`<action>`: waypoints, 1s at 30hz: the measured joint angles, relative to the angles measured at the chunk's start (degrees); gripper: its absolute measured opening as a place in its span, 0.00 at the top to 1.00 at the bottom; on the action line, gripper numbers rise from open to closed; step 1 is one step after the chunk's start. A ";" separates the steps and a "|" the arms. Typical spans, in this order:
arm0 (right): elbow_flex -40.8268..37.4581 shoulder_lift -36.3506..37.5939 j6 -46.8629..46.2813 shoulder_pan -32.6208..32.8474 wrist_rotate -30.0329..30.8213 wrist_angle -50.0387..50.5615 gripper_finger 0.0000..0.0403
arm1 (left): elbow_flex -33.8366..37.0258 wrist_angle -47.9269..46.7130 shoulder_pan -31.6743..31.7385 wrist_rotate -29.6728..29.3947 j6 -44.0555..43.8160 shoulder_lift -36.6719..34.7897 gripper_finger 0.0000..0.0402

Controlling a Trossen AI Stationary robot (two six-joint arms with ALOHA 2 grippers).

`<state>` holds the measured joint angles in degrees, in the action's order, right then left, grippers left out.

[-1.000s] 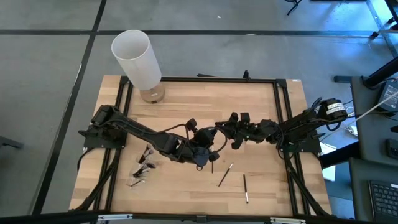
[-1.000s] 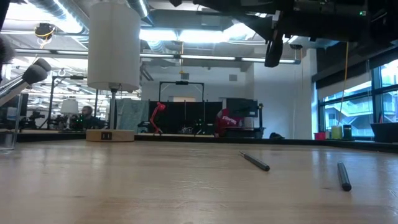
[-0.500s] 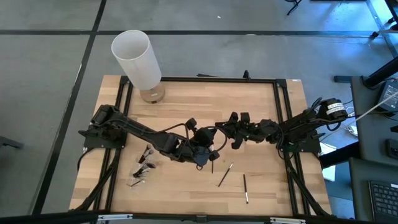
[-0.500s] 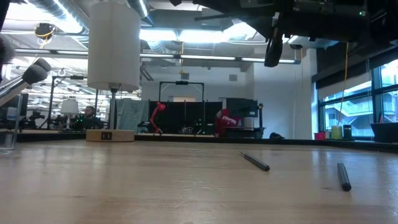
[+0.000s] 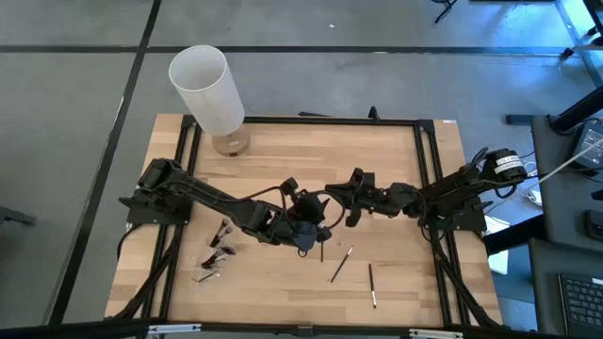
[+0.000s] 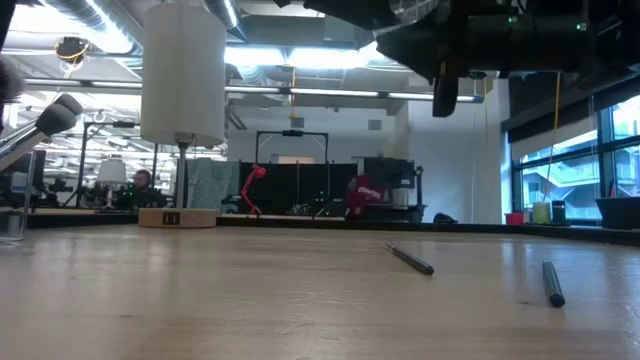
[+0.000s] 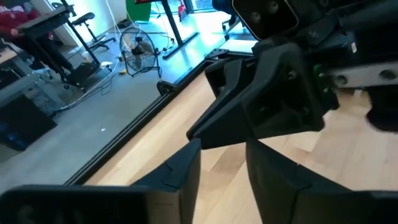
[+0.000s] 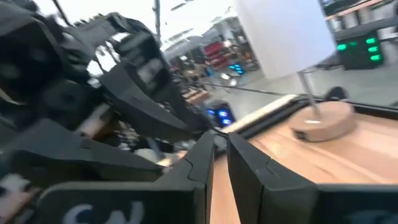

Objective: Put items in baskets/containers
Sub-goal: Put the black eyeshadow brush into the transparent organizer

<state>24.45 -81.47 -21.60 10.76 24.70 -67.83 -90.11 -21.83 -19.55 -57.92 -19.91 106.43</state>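
- Right hand (image 5: 347, 213) has pulled back a little toward its own side since a second ago; in the low view the dark mass overhead has shifted and the hanging finger sits slightly lower. Brushes on the desk have not moved.
- Left hand (image 5: 309, 235) is over the desk centre, nearly meeting the right hand. A thin dark brush (image 5: 321, 247) seems to hang straight down from it, so likely pinched there, but the left wrist view shows the fingers (image 7: 180, 177) with a narrow gap and nothing clearly in it. Grip: cannot tell for sure.
- Right hand in its wrist view: fingers (image 8: 200, 163) almost together, slim gap, nothing visible between them. Looks empty, near-closed.
- Hands held high and facing each other, probably a handover or a regrip mid-air; a judgement only.
- Two loose brushes (image 5: 340, 266) lie on the desk (image 5: 396, 169) toward the front right, well apart from the hands. The second (image 5: 372, 285) lies just beside the first, pale tip toward the front edge.
- Cluster of brushes (image 5: 215, 256) lies at front left, near the left arm's base; any clear cup there cannot be made out from above.
- Low view shows something clear at the far left edge, possibly the cup (image 6: 12, 222), with a pale brush head (image 6: 55, 115) angled above it.
- White cylinder (image 5: 205, 89) on its tan base (image 5: 229, 143) stands at the back left corner, not used.
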 joint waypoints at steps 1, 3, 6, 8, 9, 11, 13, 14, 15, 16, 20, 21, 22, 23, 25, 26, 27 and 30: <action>0.00 0.00 0.60 0.00 0.82 0.84 0.89 | 0.00 -0.54 -0.11 -0.12 0.08 0.00 0.67; 0.00 0.00 1.53 0.00 2.07 2.32 0.89 | 0.00 -2.03 -0.24 -0.21 0.12 0.00 0.64; 0.00 0.00 2.10 -0.02 2.31 3.79 0.89 | 0.00 -4.96 -0.35 0.33 0.10 -0.36 0.61; 0.00 0.18 1.91 -0.02 2.21 5.68 0.89 | 0.00 -5.98 -0.35 2.06 -1.25 -0.63 0.59; 0.00 0.58 1.27 -0.15 2.19 7.51 0.89 | 0.00 -6.71 -0.34 3.19 -2.39 -0.63 0.59; 0.50 1.54 -0.39 -0.82 1.88 11.95 0.89 | 0.00 -8.53 -0.33 7.30 -4.71 -0.59 0.59; 1.54 3.17 -1.51 -1.42 1.11 17.63 0.89 | 0.03 -11.00 0.19 14.87 -5.33 0.13 0.59; 2.31 4.01 -1.81 -1.65 0.78 20.46 0.89 | 0.59 -12.07 0.48 19.08 -5.32 0.69 0.59; 2.96 5.06 -1.95 -1.70 0.43 23.54 0.89 | 1.43 -13.68 0.80 23.64 -5.06 1.50 0.60; 3.66 6.17 -1.85 -1.70 0.04 26.80 0.89 | 2.38 -14.64 1.01 28.15 -4.06 2.46 0.60; 7.53 11.44 -0.65 -1.38 -0.47 41.53 0.89 | 6.36 -15.40 0.61 48.06 -1.65 5.53 0.63; 8.56 12.71 -0.52 -1.00 -0.29 45.60 0.89 | 7.07 -15.27 0.10 54.07 -1.62 6.32 0.63; 9.61 13.89 -0.46 -0.69 -0.22 49.51 0.89 | 7.78 -15.61 -0.64 59.96 -2.03 7.08 0.64; 10.33 15.15 -0.42 -0.32 -0.21 53.09 0.89 | 8.41 -16.20 -1.50 64.93 -2.96 7.75 0.64; 11.24 17.26 -0.23 0.40 0.39 57.98 0.89 | 8.99 -16.41 -3.75 71.14 -4.79 8.77 0.65; 11.39 18.26 -0.22 0.86 1.54 59.39 0.89 | 9.03 -16.85 -4.96 72.30 -5.37 8.83 0.65; 11.35 19.26 -0.15 1.32 2.95 60.57 0.89 | 9.02 -17.71 -6.21 72.73 -5.90 8.83 0.65; 11.00 21.68 -0.11 2.35 6.42 62.20 0.89 | 9.01 -17.86 -10.04 70.65 -6.26 9.01 0.65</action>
<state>35.44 -59.80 -21.71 13.12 31.12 -5.63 -81.10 -39.69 -29.60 12.73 -26.18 115.44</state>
